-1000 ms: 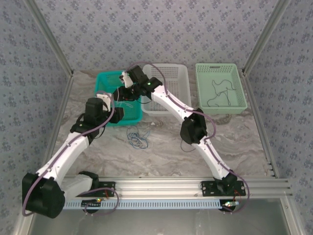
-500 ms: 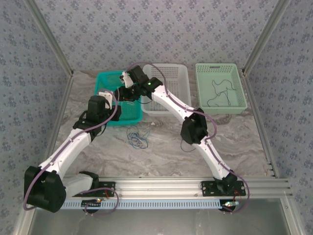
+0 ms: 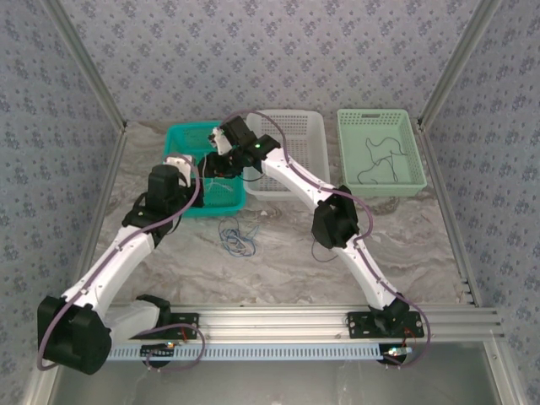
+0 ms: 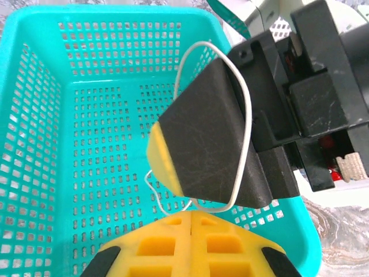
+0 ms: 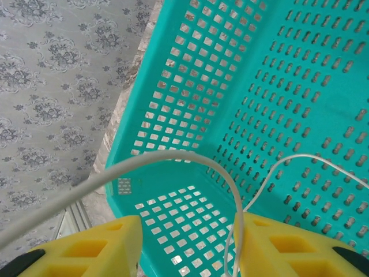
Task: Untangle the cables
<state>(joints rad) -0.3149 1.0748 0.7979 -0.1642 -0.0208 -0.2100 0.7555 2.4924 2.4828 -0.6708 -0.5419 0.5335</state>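
Cream cable (image 5: 173, 154) over teal basket (image 3: 190, 133), upper left of top view. Prob. light, limp, slippery. L gripper (image 4: 190, 222) pressed together, pinching it. R gripper (image 5: 187, 234) spread, loop hooked round one finger. Best grip near free end, pull gently.

Colours and patterns I see on my screens.
There is a teal basket (image 3: 187, 129), a white basket (image 3: 297, 139) and a pale green basket (image 3: 377, 113); a cream cable (image 4: 249, 124), a blue cable (image 3: 237, 237), a black cable (image 3: 375, 150); the worktop (image 3: 287, 253) is marbled grey and beige, the walls (image 3: 278, 59) are blue-grey with small flowers, my arms (image 3: 118, 261) white with purple hoses (image 3: 200, 190).
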